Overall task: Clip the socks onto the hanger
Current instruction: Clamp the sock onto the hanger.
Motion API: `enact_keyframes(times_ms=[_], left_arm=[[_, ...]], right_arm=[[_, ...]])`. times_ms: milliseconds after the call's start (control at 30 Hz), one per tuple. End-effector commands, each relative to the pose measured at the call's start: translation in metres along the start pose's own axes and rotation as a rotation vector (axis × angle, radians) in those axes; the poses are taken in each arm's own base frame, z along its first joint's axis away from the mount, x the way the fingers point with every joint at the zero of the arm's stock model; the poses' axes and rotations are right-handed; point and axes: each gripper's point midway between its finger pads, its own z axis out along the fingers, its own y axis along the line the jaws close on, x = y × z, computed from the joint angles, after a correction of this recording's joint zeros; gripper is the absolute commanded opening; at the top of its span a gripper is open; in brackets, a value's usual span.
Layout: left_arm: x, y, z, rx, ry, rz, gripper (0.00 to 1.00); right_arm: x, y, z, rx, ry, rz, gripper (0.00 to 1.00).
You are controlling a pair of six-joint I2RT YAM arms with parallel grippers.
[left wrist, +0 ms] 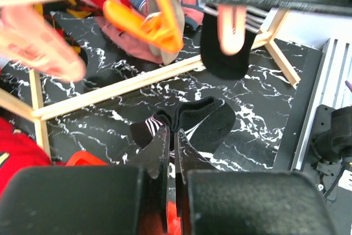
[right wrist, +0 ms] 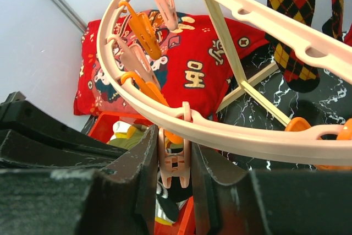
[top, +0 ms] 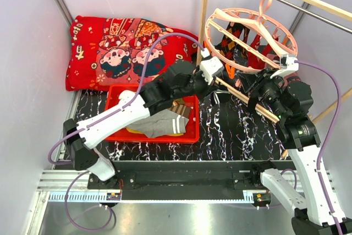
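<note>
One hanger clip [right wrist: 173, 171] clamped in right claw [right wrist: 173, 141] — left claw [left wrist: 171, 133] pressed together, striped sock [left wrist: 203, 122] pinched in its tips.

Marbled table [top: 231, 130], red bin [top: 190, 138] (socks [top: 159, 125] inside), wooden rack base [left wrist: 137, 83], striped sock [left wrist: 203, 122]

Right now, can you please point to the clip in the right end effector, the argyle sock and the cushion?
clip [right wrist: 173, 163], right wrist view, on its lower body.
argyle sock [right wrist: 291, 26], right wrist view, on its patterned leg.
cushion [top: 110, 48], top view, on its printed middle.
</note>
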Motion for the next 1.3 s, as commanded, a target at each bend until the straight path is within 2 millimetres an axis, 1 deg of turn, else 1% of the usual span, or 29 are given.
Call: enact_keyframes(times_ms=[0, 33, 67, 167, 433, 467, 500, 767, 1033, 1267], left_arm=[[-0.036, -0.007, 0.005, 0.002, -0.089, 0.020, 0.00], [-0.040, -0.007, 0.006, 0.000, -0.093, 0.028, 0.00], [-0.036, -0.009, 0.009, 0.002, -0.078, 0.031, 0.00], [-0.037, -0.011, 0.013, 0.003, -0.073, 0.039, 0.00], [-0.044, -0.013, 0.018, -0.001, -0.077, 0.048, 0.00], [-0.041, -0.013, 0.021, -0.002, -0.068, 0.049, 0.00], [-0.043, -0.011, 0.021, -0.011, -0.071, 0.050, 0.00], [-0.037, -0.007, 0.028, -0.032, -0.038, 0.056, 0.00], [-0.038, -0.004, 0.029, -0.045, -0.028, 0.059, 0.00], [-0.046, -0.006, 0.026, -0.041, -0.046, 0.056, 0.00]], right_arm=[[-0.018, 0.017, -0.004, -0.064, -0.034, -0.039, 0.00], [-0.019, 0.018, -0.005, -0.067, -0.037, -0.040, 0.00], [-0.018, 0.018, -0.004, -0.070, -0.033, -0.041, 0.00], [-0.017, 0.019, -0.004, -0.078, -0.029, -0.042, 0.00], [-0.015, 0.021, -0.003, -0.091, -0.019, -0.042, 0.00], [-0.015, 0.020, -0.003, -0.089, -0.018, -0.042, 0.00], [-0.014, 0.020, -0.003, -0.090, -0.017, -0.043, 0.00], [-0.014, 0.021, -0.003, -0.093, -0.017, -0.047, 0.00], [-0.014, 0.021, -0.004, -0.093, -0.017, -0.050, 0.00], [-0.010, 0.019, -0.001, -0.089, -0.005, -0.049, 0.00]])
